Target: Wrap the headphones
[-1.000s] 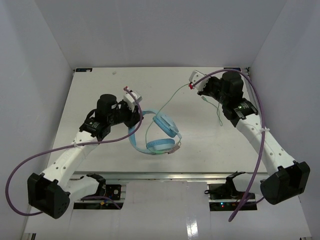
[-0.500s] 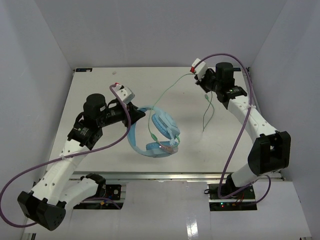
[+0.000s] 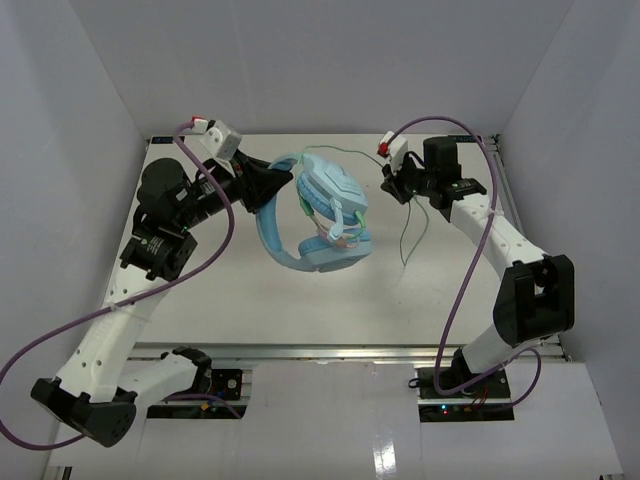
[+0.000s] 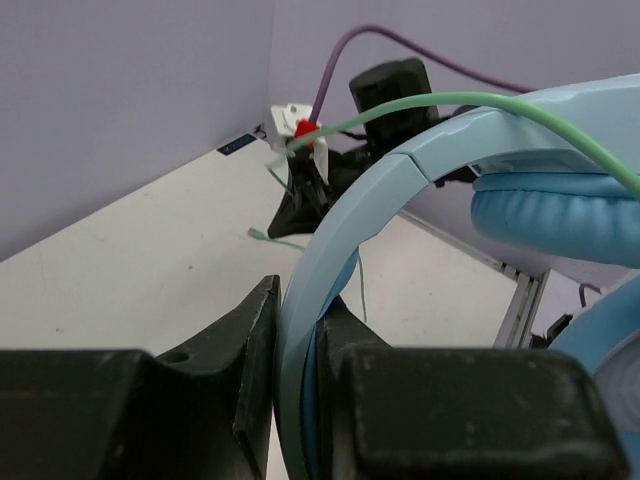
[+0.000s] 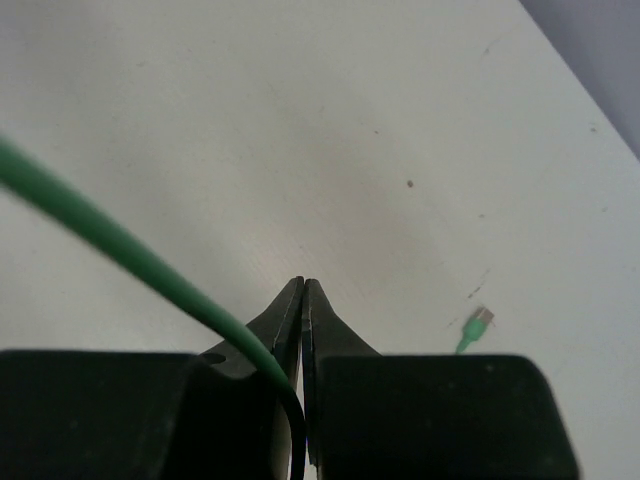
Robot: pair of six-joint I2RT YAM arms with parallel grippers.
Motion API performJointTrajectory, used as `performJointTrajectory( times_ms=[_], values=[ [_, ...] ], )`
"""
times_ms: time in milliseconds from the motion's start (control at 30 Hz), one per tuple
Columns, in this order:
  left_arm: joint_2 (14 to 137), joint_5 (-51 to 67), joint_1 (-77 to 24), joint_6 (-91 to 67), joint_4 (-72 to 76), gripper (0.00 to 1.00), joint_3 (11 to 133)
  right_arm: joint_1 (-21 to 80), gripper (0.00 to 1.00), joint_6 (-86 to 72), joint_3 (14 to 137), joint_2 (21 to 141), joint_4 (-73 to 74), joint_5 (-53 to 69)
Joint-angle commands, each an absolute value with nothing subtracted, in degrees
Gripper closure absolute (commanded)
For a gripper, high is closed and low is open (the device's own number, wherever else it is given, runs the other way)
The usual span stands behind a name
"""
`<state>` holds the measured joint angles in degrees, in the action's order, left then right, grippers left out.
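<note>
left gripper (image 3: 268, 188), upper left of centre in the top view, is clamping the headband of the headphones (image 3: 325, 215) and holding them off the table (image 3: 200, 290), probably so they're acting as a free spool. right gripper (image 3: 393, 180), upper right, is pinching the green cable (image 5: 120, 245) between pressed-together fingers, likely tensioning it for winding, with the plug (image 5: 480, 320) trailing free.

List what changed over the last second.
The left gripper, clamped on the headband, lifted the headphones off the table and carried them toward the far edge. The right arm lowered its gripper toward the table. Unchanged: both grips, the right gripper pinching the green cable.
</note>
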<state>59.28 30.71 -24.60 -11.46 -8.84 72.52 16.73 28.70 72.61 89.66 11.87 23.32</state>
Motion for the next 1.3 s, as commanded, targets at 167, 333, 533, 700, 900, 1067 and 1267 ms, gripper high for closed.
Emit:
performJointTrajectory(
  times_ms=[167, 333, 533, 700, 900, 1067, 1267],
  values=[
    [61.5, 21.8, -24.8, -21.8, -0.4, 1.00, 81.4, 16.5, 0.90, 21.7, 70.5, 90.5, 13.7, 41.5],
    [63.9, 15.8, -24.8, -25.2, 2.7, 1.00, 84.0, 16.5, 0.87, 20.7, 68.6, 89.2, 12.2, 53.4],
    [68.2, 10.1, -24.8, -30.0, 2.6, 1.00, 88.1, 16.9, 0.87, 18.8, 67.0, 87.2, 9.2, 64.2],
    [70.6, 6.1, -24.8, -31.7, 3.5, 1.00, 89.6, 19.1, 0.75, 17.4, 66.5, 85.1, 7.3, 68.2],
    [73.1, 0.9, -24.7, -28.5, 2.2, 1.00, 92.3, 22.8, 0.69, 15.8, 66.3, 82.7, 5.5, 73.5],
    [74.4, -2.2, -24.8, -24.9, 0.3, 1.00, 94.1, 25.6, 0.67, 14.6, 65.4, 82.3, 5.0, 78.8],
    [76.3, -6.5, -24.8, -20.2, -2.0, 1.00, 97.2, 29.7, 0.67, 14.5, 61.5, 79.8, 2.7, 80.3]
  ],
)
